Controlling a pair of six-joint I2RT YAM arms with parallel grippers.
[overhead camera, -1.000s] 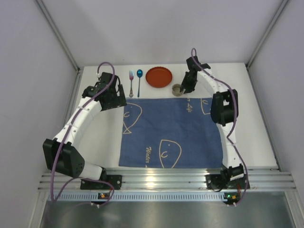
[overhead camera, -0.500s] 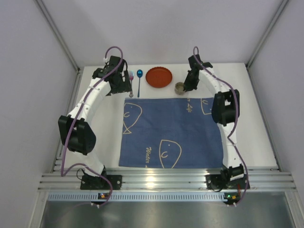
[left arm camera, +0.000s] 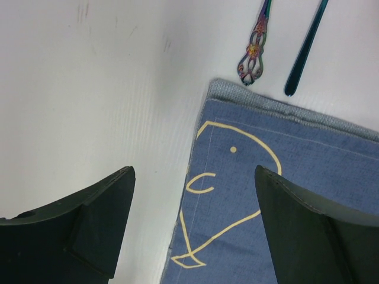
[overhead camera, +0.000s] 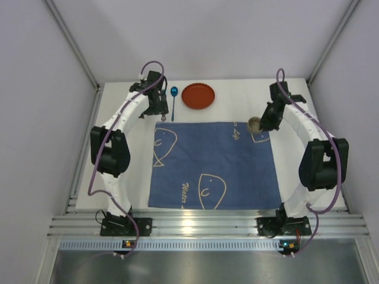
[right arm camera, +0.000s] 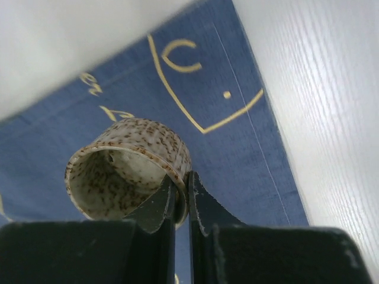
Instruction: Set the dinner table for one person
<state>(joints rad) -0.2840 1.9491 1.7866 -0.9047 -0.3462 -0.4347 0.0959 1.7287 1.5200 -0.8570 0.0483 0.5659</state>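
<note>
The dinner table is a white tabletop with a dark blue fish-print cloth on it. My right gripper is shut on the rim of a speckled beige cup, holding it tilted over the cloth's far right corner. In the right wrist view the fingers pinch the cup wall, one inside and one outside. My left gripper hovers open over the cloth's far left corner. An ornate fork handle and a blue spoon handle lie just beyond it. Its jaws are wide apart and hold nothing.
A red plate lies at the far middle of the table, right of the blue spoon. Grey walls close in the table on three sides. An aluminium rail runs along the near edge.
The right gripper closed on the cup beside the plate and carried it right, to the cloth's far right corner. The left arm swung toward the far edge, over the fork.
</note>
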